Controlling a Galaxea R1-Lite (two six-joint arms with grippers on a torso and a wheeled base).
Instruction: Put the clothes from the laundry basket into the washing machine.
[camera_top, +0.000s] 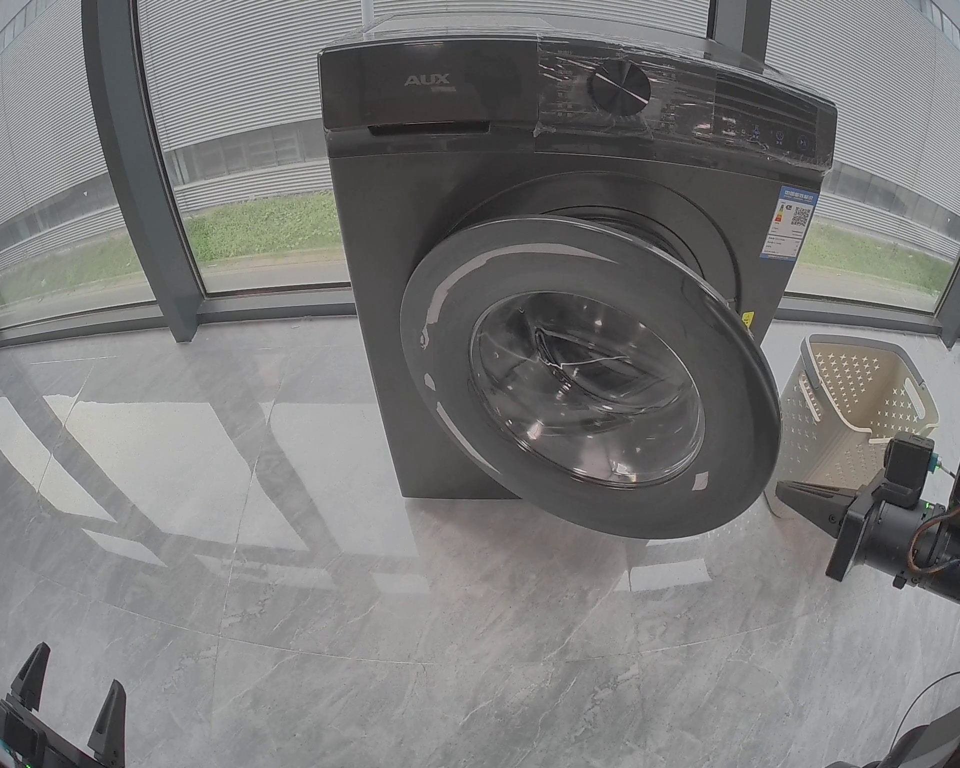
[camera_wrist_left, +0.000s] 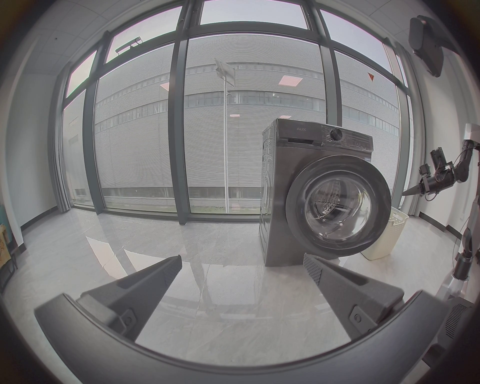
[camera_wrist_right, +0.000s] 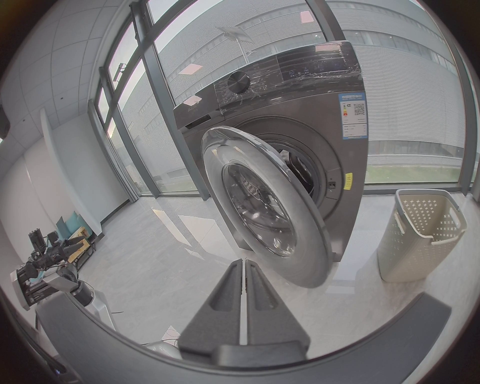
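The grey washing machine (camera_top: 440, 230) stands before the windows with its round door (camera_top: 590, 380) swung partly open toward me. To its right on the floor is the beige perforated laundry basket (camera_top: 862, 400); its inner walls show at the top. My right gripper (camera_top: 792, 492) hangs shut with nothing in it, just right of the door's lower edge and in front of the basket. In the right wrist view the gripper (camera_wrist_right: 243, 267) points at the door (camera_wrist_right: 265, 210), with the basket (camera_wrist_right: 420, 235) beside it. My left gripper (camera_top: 70, 690) is open low at the left, far from the machine (camera_wrist_left: 285, 200).
Glossy grey tile floor (camera_top: 300, 560) spreads in front and to the left of the machine. Tall windows with dark frames (camera_top: 140, 170) run behind it. Some equipment stands by the far wall (camera_wrist_right: 50, 255).
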